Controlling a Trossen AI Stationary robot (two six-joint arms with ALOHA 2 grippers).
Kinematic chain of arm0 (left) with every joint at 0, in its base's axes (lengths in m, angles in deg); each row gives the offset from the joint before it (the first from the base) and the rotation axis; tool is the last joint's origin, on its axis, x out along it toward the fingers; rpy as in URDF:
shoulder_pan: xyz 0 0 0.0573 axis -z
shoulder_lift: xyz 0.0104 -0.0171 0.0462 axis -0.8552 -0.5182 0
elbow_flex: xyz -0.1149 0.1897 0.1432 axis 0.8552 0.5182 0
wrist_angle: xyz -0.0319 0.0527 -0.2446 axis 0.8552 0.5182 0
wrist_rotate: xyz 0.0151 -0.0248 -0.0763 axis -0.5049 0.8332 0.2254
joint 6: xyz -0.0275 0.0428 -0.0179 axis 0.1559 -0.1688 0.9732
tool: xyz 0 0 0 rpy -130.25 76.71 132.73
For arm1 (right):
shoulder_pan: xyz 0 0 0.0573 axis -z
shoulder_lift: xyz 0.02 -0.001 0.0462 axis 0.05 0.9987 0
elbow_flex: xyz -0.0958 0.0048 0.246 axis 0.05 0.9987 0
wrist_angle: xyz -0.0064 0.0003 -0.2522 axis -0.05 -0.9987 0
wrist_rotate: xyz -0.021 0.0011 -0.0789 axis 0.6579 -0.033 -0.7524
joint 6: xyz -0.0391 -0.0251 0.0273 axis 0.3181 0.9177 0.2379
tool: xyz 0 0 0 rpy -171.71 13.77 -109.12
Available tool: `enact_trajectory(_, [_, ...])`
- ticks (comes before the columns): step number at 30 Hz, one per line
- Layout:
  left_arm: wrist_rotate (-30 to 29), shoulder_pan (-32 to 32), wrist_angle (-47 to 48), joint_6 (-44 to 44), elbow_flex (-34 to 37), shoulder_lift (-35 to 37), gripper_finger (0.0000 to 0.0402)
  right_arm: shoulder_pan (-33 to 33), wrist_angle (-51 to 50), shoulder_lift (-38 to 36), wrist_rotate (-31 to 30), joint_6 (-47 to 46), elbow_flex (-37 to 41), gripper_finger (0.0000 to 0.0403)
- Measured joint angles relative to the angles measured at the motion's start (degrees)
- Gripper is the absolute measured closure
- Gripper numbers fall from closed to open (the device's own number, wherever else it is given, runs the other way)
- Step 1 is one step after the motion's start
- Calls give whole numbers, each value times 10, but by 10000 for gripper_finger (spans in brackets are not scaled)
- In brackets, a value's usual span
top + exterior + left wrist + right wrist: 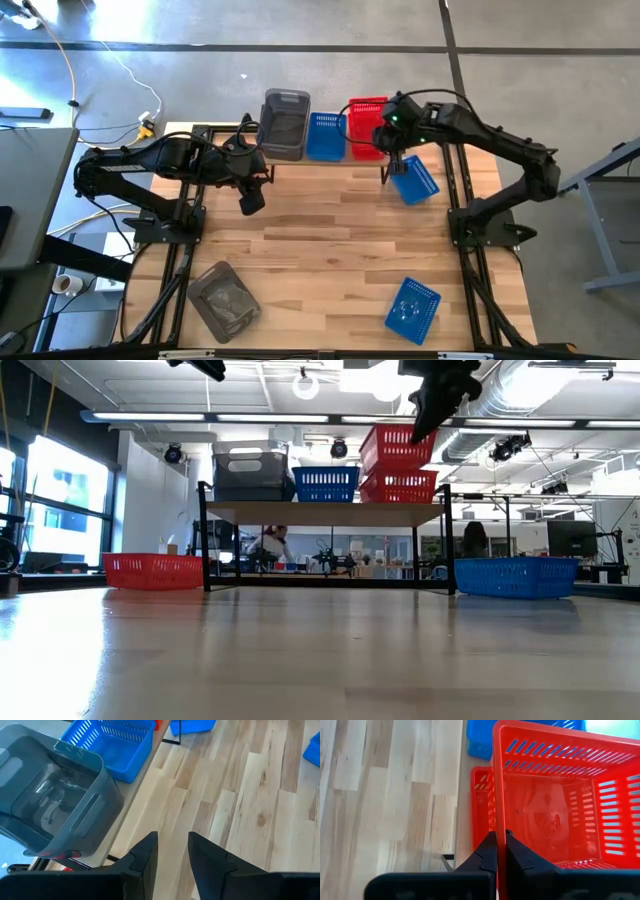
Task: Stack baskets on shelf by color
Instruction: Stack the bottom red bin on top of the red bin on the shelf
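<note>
The upper red basket [555, 805] hangs tilted over a second red basket [398, 487] that already sits at the right end of the shelf [325, 513]. The right gripper [496, 851] has its fingers pinched fully together on the near wall of the upper basket, so the basket lies directly beyond the fingers, its open mouth up. Its raised side is the held one, and judging from the low view it is partly nested but not yet seated. The coming move seems to turn on this: the held basket must come down level, with its long axis matching that of the one beneath, before the fingers let go.

To the left on the shelf stand a blue basket [326, 135] in the middle and a grey basket [285, 124] at the left end. The left gripper [172, 851] hovers just in front of the grey basket, fingers part open and holding nothing.

Loose on the counter [330, 230] are another blue basket [414, 180] just near of the shelf's right end, a third blue one [412, 308] at the near right, and a grey one [225, 298] at the near left. The low view shows one more red basket [152, 571] low at the left. The right arm is plainly nearer the blue ones.
</note>
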Motion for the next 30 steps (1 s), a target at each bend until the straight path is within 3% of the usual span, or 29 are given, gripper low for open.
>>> enact_trajectory(13, [0, 0, 1, 0, 0, 0, 303, 7, -17, 36, 11, 9, 0, 403])
enact_trajectory(22, [0, 0, 1, -15, 0, 0, 303, 20, -20, 47, 4, -90, 0, 403])
enact_trajectory(30, [0, 0, 1, -15, 0, 0, 303, 23, -17, 47, 4, -95, 0, 402])
